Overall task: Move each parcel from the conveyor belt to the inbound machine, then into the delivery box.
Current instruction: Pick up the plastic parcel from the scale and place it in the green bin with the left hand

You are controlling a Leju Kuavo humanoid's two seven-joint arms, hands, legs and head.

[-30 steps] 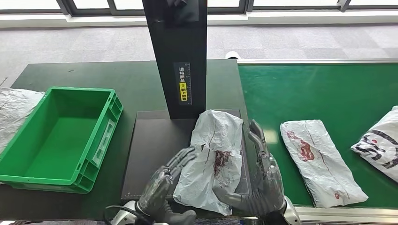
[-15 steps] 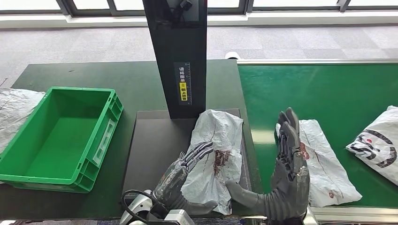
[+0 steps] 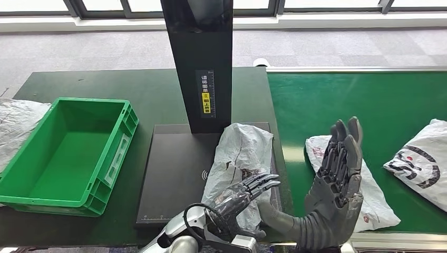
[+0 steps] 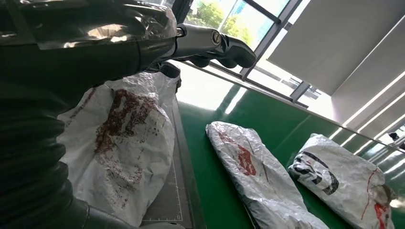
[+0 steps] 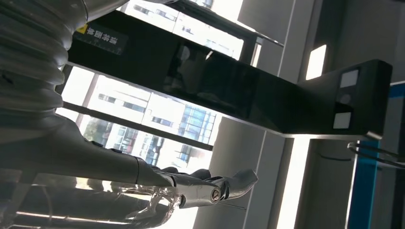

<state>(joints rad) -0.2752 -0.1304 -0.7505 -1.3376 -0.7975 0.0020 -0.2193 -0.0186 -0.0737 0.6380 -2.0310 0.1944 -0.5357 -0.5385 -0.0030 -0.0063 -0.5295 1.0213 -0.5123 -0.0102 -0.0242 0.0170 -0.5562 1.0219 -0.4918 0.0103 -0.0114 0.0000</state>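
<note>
A crumpled white parcel [image 3: 243, 153] with a dark red print lies on the right side of the inbound machine's black plate [image 3: 174, 174], below its black column [image 3: 200, 63]. My left hand [image 3: 246, 191] hovers over the parcel's near end, fingers stretched out and apart, holding nothing; the left wrist view shows its fingers [image 4: 210, 44] above the parcel [image 4: 124, 138]. My right hand [image 3: 337, 176] stands raised and open at the belt's near edge, palm toward the parcel, apart from it. Two more white parcels [image 3: 379, 203] [image 3: 419, 166] lie on the green belt [image 3: 358, 100].
An empty green crate [image 3: 113, 174] stands left of the plate on the dark table. A grey-white bag [image 3: 16, 126] lies beyond the crate at the far left. The belt's metal rail [image 3: 390, 240] runs along the near edge.
My right hand has let go of the parcel, swung right and risen over the belt's edge. My left hand has slid right across the parcel's near end. The belt parcels have drifted left.
</note>
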